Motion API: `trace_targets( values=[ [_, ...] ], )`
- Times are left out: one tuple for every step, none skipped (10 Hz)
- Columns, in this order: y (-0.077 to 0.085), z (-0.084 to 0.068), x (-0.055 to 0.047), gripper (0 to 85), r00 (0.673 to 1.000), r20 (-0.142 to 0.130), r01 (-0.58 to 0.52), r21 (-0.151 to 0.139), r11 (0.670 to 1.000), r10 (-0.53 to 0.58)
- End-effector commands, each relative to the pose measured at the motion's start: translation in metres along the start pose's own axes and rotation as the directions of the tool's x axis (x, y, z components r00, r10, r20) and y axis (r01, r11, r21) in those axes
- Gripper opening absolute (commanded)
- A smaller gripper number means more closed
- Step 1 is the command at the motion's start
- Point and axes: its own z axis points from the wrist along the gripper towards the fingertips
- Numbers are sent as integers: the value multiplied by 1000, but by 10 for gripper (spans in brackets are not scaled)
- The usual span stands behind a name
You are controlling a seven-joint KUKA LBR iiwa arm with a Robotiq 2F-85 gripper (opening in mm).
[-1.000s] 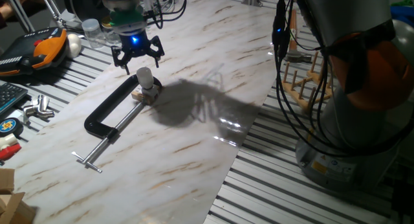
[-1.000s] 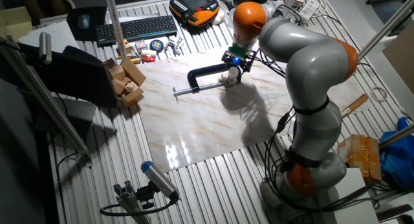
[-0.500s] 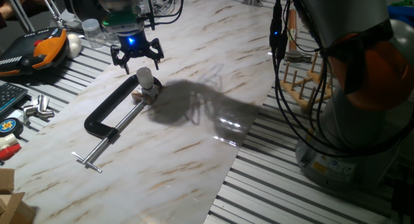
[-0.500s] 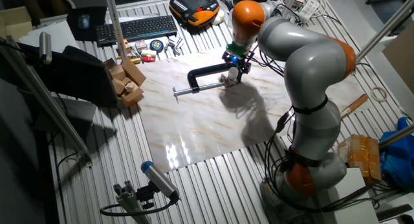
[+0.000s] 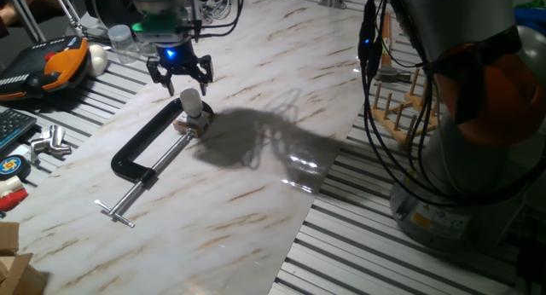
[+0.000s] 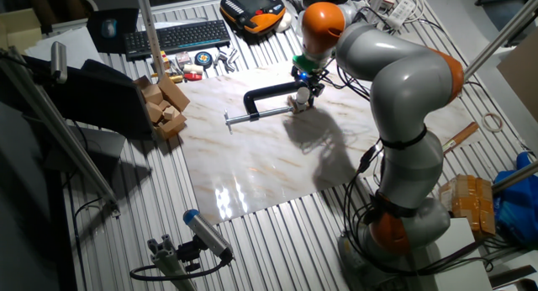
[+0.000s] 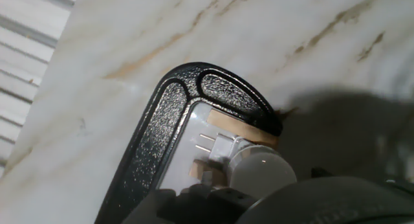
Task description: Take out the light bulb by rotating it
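The light bulb (image 5: 190,101), a small frosted white globe, stands upright in a small pronged socket between tan wooden pieces (image 5: 194,125). The socket is held in the jaw of a black C-clamp (image 5: 147,148) lying on the marble board. My gripper (image 5: 179,74) hovers just above and slightly behind the bulb, fingers spread open and empty, not touching it. The other fixed view shows the gripper (image 6: 304,78) over the bulb (image 6: 302,96) and the clamp (image 6: 264,94). In the hand view the bulb (image 7: 262,171) sits low and right of centre inside the clamp's curve (image 7: 169,123); the fingertips do not show clearly.
An orange-black pendant (image 5: 49,66), a white egg-like thing (image 5: 99,60) and a clear cup (image 5: 120,41) lie beyond the board's far left edge. Metal parts (image 5: 48,142) and a keyboard (image 6: 175,35) lie to the left. A wooden peg rack (image 5: 401,101) stands right. Wooden blocks (image 6: 165,105) are stacked nearby.
The gripper has turned slightly above the bulb and begun to close. Bulb, socket and clamp have not moved.
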Motion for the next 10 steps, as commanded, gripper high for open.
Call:
trace_targets(
  values=[
    [0,1,0,680,235,9,-971,60,234,972],
    [0,1,0,680,215,5,-975,62,214,977],
    [0,1,0,680,175,15,-983,57,173,985],
    [0,-1,0,680,115,22,-992,47,114,993],
    [1,-1,0,680,83,22,-996,38,82,996],
    [1,-2,0,680,49,29,-998,28,48,998],
    [1,-2,0,680,40,32,-999,27,39,999],
    [1,-2,0,680,28,34,-999,30,27,999],
    [1,-2,0,680,23,30,-999,35,22,999],
    [1,-2,0,680,15,25,-999,33,15,1000]
  ],
)
